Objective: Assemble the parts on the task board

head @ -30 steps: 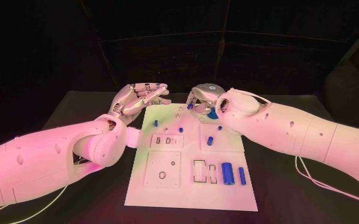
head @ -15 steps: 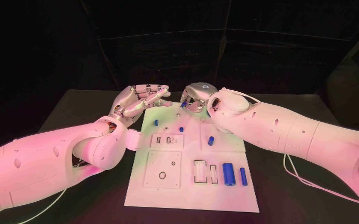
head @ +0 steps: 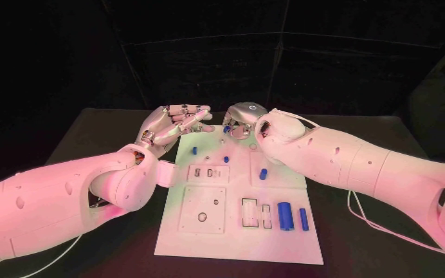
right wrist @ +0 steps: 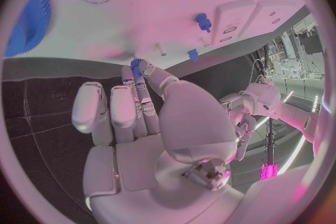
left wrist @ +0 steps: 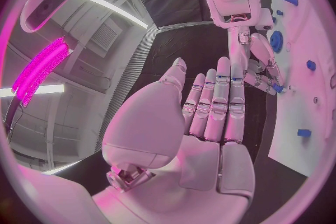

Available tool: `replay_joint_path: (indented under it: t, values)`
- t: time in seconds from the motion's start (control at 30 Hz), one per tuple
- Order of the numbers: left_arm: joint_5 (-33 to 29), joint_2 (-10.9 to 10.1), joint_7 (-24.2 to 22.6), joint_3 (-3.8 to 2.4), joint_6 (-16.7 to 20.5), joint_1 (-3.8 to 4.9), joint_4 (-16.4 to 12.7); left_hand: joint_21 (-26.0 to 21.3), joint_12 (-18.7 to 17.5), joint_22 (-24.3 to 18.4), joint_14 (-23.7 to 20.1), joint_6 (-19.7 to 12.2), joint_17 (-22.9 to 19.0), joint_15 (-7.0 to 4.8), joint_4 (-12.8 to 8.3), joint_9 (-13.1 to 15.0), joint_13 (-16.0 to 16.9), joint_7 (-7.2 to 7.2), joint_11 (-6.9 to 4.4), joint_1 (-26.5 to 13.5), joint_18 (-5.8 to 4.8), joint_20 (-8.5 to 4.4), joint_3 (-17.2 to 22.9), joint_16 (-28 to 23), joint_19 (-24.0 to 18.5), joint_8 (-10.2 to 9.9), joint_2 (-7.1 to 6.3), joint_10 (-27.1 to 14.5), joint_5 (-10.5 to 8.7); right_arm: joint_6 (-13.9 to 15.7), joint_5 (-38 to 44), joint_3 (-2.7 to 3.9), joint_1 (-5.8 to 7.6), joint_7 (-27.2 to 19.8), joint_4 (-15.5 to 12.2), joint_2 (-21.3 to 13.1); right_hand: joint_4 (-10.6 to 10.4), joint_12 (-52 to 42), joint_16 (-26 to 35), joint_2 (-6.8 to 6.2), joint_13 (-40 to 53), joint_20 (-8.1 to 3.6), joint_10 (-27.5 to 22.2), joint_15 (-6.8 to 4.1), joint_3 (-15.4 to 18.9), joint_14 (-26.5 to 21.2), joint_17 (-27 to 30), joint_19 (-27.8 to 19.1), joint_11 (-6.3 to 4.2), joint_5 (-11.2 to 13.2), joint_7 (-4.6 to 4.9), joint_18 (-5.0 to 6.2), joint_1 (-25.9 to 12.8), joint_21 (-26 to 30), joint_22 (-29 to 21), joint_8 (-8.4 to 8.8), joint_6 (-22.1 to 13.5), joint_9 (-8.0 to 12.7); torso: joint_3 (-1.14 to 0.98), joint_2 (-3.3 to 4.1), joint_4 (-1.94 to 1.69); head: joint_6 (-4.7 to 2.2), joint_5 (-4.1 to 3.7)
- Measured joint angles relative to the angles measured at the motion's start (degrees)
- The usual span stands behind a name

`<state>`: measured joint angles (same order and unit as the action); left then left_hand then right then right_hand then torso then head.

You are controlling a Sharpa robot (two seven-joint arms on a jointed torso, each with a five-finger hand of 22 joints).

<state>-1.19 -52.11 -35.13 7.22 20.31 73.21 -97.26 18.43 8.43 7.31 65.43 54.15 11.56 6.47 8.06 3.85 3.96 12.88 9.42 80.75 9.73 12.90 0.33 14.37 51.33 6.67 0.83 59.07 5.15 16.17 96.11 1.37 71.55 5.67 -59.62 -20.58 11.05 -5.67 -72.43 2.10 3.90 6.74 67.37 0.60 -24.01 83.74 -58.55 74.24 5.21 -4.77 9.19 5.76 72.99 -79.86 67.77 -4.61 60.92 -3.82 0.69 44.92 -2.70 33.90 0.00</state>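
Black desk is being covered in the middle by the white board. At its near end, two blue cylinders are lying side by side, just beside the empty rectangular slots. Further up, a blue part and two small pegs are being left untouched.

At the far end, a small blue piece is being pinched in the fingertips of the right hand, which is being held over the far edge of the board. A second ago this hand was sitting further right and nearer, over the blue gear. It is now being carried away from the gear with the piece, so a placing step is judged to be coming.

The left hand is being held empty, with straight fingers, just beside the board's far left corner and close to the right hand. Behind, the room is being closed off by black curtains.
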Motion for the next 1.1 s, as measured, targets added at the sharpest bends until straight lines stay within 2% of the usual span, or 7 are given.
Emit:
replay_joint_path:
  t: [0.23, 0.33, 0.47, 0.57, 0.7, 0.93, 1.1]
  values:
    - [0.0, 0.0, 0.0, 0.00, 0.0, 0.09, 0.1, 0.0, 0.0, 0.0, 0.0, 0.0, 0.0, 0.00, 0.0, 0.0, 0.0, 0.00, 0.00, 0.0, 0.00, 0.00, 0.0, 0.0, 0.0, 0.0, 0.00, 0.0, 0.00, -0.2, 0.0, -0.03, 0.00, -0.1, 0.5, 0.3, -0.2, 0.4, 0.0, -0.31, 0.0, 0.00, -0.1, 0.00, -0.2, 0.0, 0.2, 0.0, 0.13, 0.0, 0.05, 0.00, -0.3, 0.0, 0.0, 0.02, -0.1, 0.0, 0.03, 0.08, 0.00, 0.30, 0.08]
    - [0.0, 0.0, 0.1, 0.00, 0.0, 0.11, 0.2, 0.0, 0.0, 0.0, 0.0, 0.0, 0.0, 0.00, 0.0, 0.0, 0.0, 0.00, 0.00, 0.0, 0.00, 0.00, 0.0, 0.0, 0.0, 0.0, 0.00, 0.0, 0.00, -0.3, 0.1, -0.03, 0.00, -0.1, 0.7, 0.5, -0.5, 1.1, 0.5, -1.12, -0.2, 0.50, -1.2, 0.14, -0.5, 0.1, 1.6, -0.6, 0.74, -0.1, 0.79, 0.01, -0.5, 0.0, -1.1, 0.65, -0.9, -0.2, 0.04, 0.08, 0.00, 0.30, 0.10]
    - [0.0, 0.0, 0.1, -0.01, 0.0, 0.14, 0.2, 0.0, 0.0, 0.0, 0.0, 0.0, 0.0, 0.00, 0.0, 0.0, 0.0, 0.00, 0.00, -0.2, 0.00, 0.00, 0.0, 0.0, 0.0, 0.0, 0.17, 0.0, 0.00, -0.4, 0.1, -0.03, 0.00, -0.1, 1.1, 0.7, -1.0, 1.9, 5.6, -3.10, -0.4, 1.44, -8.0, 1.88, -0.4, -1.3, 9.3, -7.3, 2.24, -0.2, 2.30, 0.10, -1.0, 4.4, -9.6, 1.00, -6.3, 0.2, 0.07, 0.08, 0.02, 0.30, 0.10]
    - [-0.1, 0.0, 0.2, -0.01, 0.0, 0.19, 0.3, 0.0, 0.0, -0.1, 0.0, 0.0, 0.0, 0.00, 0.0, 0.0, 0.0, 0.00, 0.00, -0.2, 0.00, 0.00, 0.0, 0.0, 0.0, 0.0, 0.21, 0.0, 0.00, -0.4, 0.1, -0.03, 0.00, 0.0, 1.4, 0.8, -1.5, 1.9, 10.3, -3.93, -0.4, 2.21, -13.0, 2.35, 0.5, -3.5, 15.9, -12.7, 3.23, 0.1, 2.79, 1.60, -0.4, 8.7, -16.9, 1.00, -11.9, 0.3, 0.07, 0.09, 0.03, 0.27, 0.10]
    - [-0.3, 0.1, 0.2, -0.01, 0.0, 0.21, 0.3, 0.0, 0.0, -0.1, 0.0, 0.0, 0.0, 0.00, 0.0, 0.0, 0.0, 0.00, 0.00, -0.2, 0.00, 0.00, 0.0, 0.0, 0.0, 0.0, 0.21, 0.0, 0.00, -0.3, 0.1, -0.03, 0.00, 0.0, 1.3, 0.8, -1.9, 1.5, 13.0, -4.29, -0.3, 2.48, -15.3, 2.56, 2.0, -4.2, 19.3, -14.9, 3.39, 0.1, 2.26, 2.29, -0.1, 11.1, -20.4, 1.16, -17.0, 0.4, 0.07, 0.12, 0.03, 0.26, 0.10]
    - [-0.6, 0.0, 0.3, -0.01, 0.0, 0.28, 0.6, 0.0, 0.0, -0.1, 0.0, 0.0, 0.0, 0.00, 0.0, 0.0, 0.0, 0.00, 0.00, -0.2, 0.00, 0.00, 0.0, 0.0, 0.0, 0.0, 0.21, 0.0, 0.00, 1.2, 0.0, -0.03, 0.01, 0.0, -2.3, -2.4, -2.6, -1.4, 12.1, -4.51, 0.1, 2.26, -12.9, 2.23, 3.1, -3.0, 17.7, -12.1, 2.98, -1.5, 2.91, 2.28, 0.1, 10.0, -18.0, 0.32, -11.8, -0.3, 0.07, 0.12, 0.10, 0.23, -0.03]
    - [-0.7, -0.2, 0.3, -0.01, 0.0, 0.31, 0.7, 0.0, 0.0, -0.1, 0.0, 0.0, 0.0, 0.00, 0.0, 0.0, 0.0, 0.00, 0.00, -0.2, 0.00, 0.00, 0.0, 0.0, 0.0, 0.0, 0.21, 0.0, 0.00, 3.1, -1.4, -0.03, 0.01, 0.0, -9.8, -9.3, -3.9, -3.5, 10.3, -5.17, 0.2, 1.99, -9.5, 1.82, 4.4, -1.8, 15.4, -9.4, 2.58, -3.0, 2.68, 2.28, -0.5, 8.3, -14.9, 0.32, -10.2, -0.3, 0.03, 0.10, 0.23, 0.11, -0.08]
